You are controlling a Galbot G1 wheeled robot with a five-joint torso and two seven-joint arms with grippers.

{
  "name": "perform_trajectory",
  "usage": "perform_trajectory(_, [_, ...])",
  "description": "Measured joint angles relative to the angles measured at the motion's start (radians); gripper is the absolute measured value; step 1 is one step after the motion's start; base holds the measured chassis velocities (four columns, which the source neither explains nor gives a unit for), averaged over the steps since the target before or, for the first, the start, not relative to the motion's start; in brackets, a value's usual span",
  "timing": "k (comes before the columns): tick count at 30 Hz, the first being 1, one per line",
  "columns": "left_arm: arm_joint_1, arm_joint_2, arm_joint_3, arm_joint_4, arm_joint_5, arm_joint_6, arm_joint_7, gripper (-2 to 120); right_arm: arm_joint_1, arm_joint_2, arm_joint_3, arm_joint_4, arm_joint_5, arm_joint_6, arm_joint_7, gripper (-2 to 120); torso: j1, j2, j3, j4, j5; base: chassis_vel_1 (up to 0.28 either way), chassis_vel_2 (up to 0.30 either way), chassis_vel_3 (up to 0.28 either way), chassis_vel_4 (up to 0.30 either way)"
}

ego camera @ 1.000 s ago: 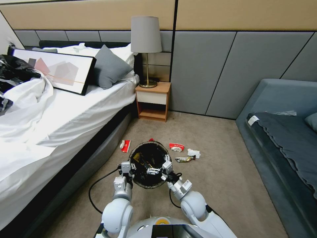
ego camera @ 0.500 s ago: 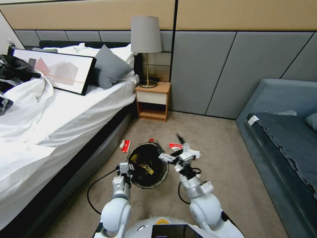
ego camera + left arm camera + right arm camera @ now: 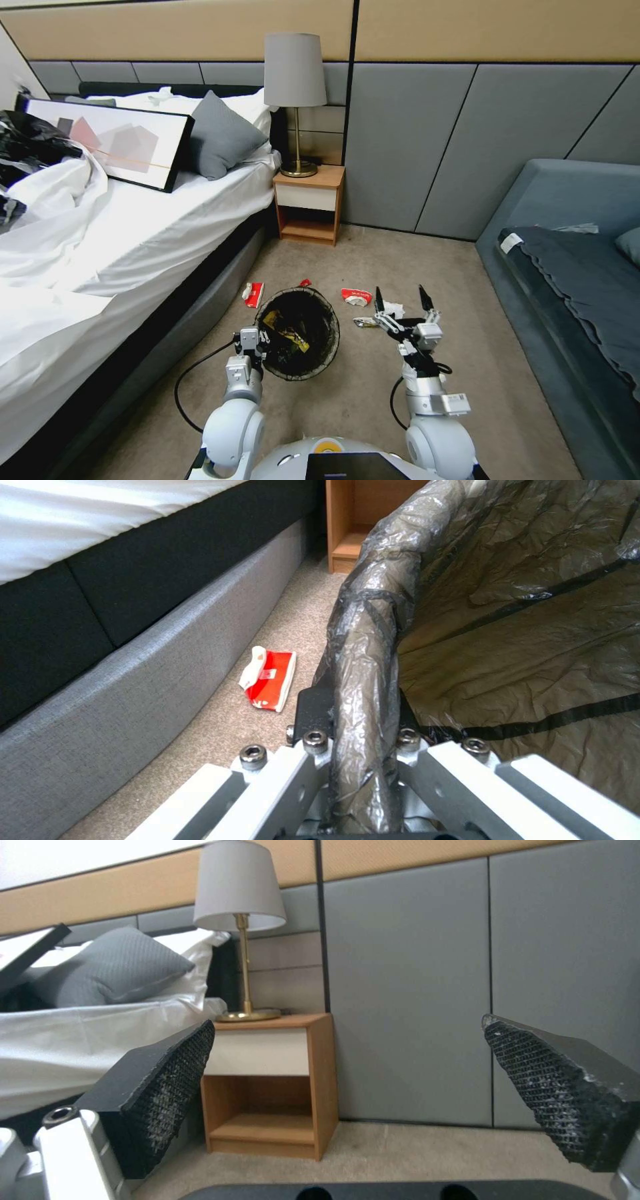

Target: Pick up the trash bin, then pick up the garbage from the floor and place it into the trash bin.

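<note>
The trash bin, lined with a dark bag, is held off the carpet beside the bed, and yellow wrappers lie inside it. My left gripper is shut on its near-left rim, one finger on each side of the bag-covered edge. My right gripper is open to the right of the bin, fingers pointing up and away, empty. Garbage on the floor: a red packet by the bed, a red-and-white packet, a white scrap and a yellow wrapper beneath the right gripper.
The bed runs along the left, its grey base close to the bin. A wooden nightstand with a lamp stands against the wall. A grey sofa fills the right. Open carpet lies between them.
My right arm swung from over the bin's mouth out to the right and its gripper now stands open above the floor litter. The left gripper and bin barely moved.
</note>
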Motion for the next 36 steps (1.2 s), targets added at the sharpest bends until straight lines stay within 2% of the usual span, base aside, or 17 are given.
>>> perform_trajectory(24, [-0.002,0.005,0.009,0.002,-0.002,0.0,-0.001,1,0.012,0.006,0.01,-0.049,0.001,-0.002,-0.004,100,0.0,0.0,0.0,-0.0001,0.0,-0.004,0.002,0.002,-0.003])
perform_trajectory(36, [-0.001,0.002,0.007,0.003,0.0,-0.002,-0.001,1,0.02,0.005,0.009,-0.05,0.004,-0.003,-0.005,100,0.0,0.0,0.0,0.0,-0.0002,-0.139,0.133,0.137,-0.133])
